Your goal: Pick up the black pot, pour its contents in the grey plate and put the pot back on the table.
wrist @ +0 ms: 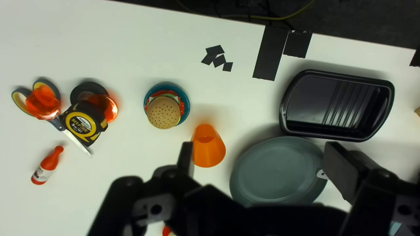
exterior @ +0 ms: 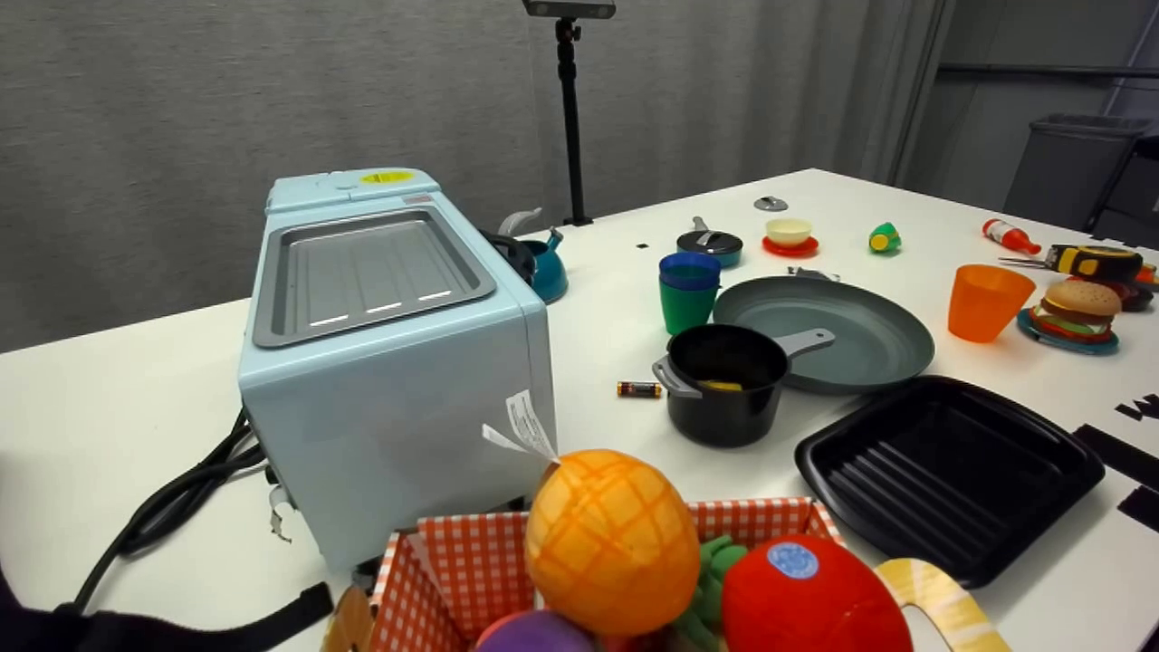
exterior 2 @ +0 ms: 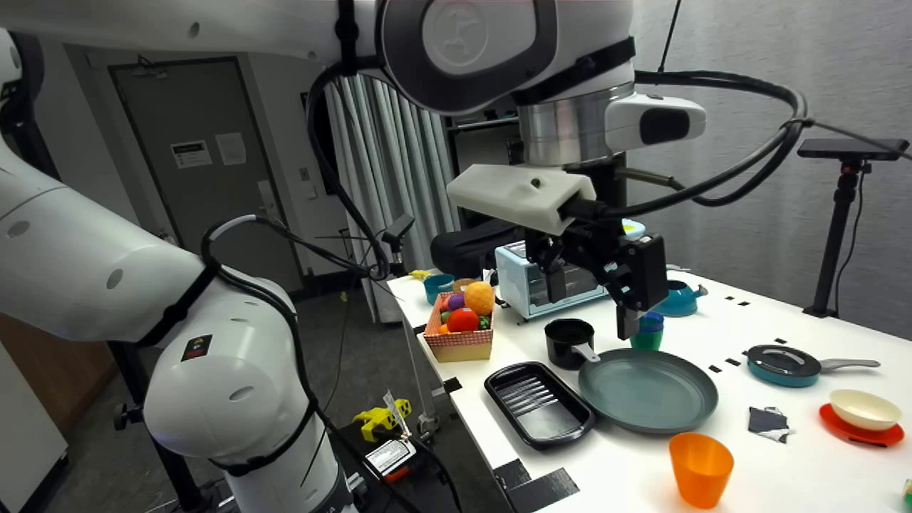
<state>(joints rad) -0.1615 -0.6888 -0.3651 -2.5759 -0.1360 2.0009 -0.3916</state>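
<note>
The black two-finger gripper (exterior 2: 592, 305) is spread wide w/ nothing btwn its fingers (wrist: 343, 170), above the flat white table (exterior 2: 776, 477). The small round black pot (exterior: 720, 415) stands on the table just beside the wide round grey plate (exterior 2: 648, 392); in wrist view it's off to the right, mostly hid by a finger. Its long grey handle (exterior: 806, 341) pokes over the plate's rim, approx. in line w/ the finger gap, so gripper prob. must go that way, drop & turn to pinch it. Yellow stick bits (exterior: 722, 386) lie inside.

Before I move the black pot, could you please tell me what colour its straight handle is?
Light grey; the straight handle shows best in an exterior view.
</note>
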